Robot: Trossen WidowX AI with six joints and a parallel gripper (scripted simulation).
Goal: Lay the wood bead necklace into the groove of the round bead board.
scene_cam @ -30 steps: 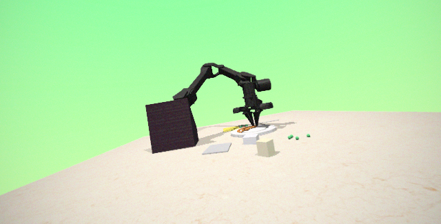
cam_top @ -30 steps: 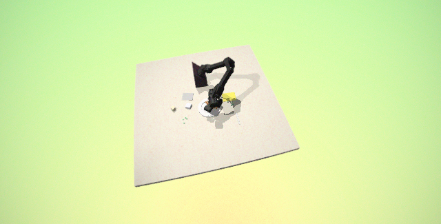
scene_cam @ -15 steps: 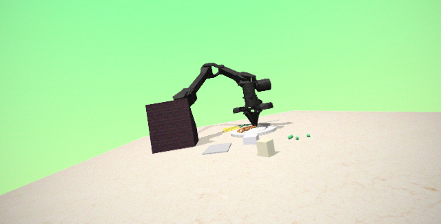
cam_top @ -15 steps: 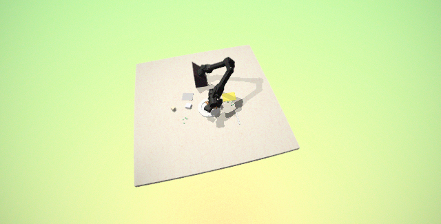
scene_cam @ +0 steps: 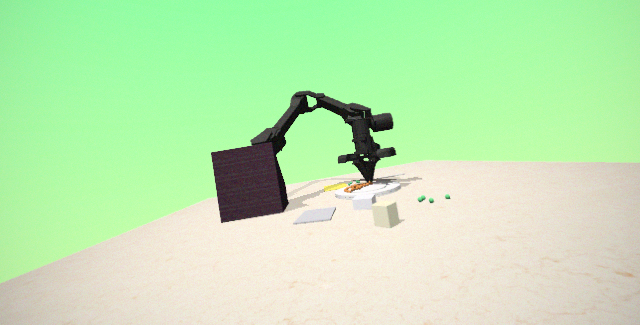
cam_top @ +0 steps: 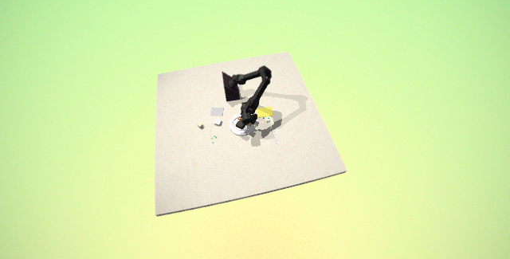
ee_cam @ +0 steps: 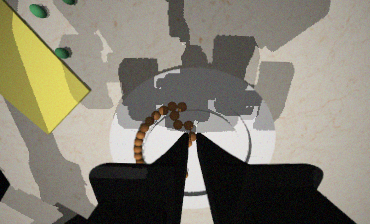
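The round white bead board (cam_top: 232, 127) (scene_cam: 392, 188) (ee_cam: 120, 145) lies flat under the gripper. The orange-brown bead necklace (scene_cam: 354, 188) (ee_cam: 138, 145) lies on it, curving along the left side of the ring groove in the wrist view. At the top it doubles back in a kink and runs inward to the fingertips. The right side of the groove shows no beads. My gripper (scene_cam: 369, 180) (ee_cam: 192, 136) points down, its tips low over the board and nearly together, shut on the necklace with a bead showing between them. The fingers hide part of the necklace's lower run.
A yellow plate (cam_top: 265, 111) (ee_cam: 51, 95) lies beside the board, with green beads (ee_cam: 38, 10) near it. More green beads (scene_cam: 447, 196) lie apart. A white block (cam_top: 217, 122) (scene_cam: 364, 202), a cream block (scene_cam: 385, 214) and a grey flat square (cam_top: 217, 111) (scene_cam: 315, 215) lie on the board's other side.
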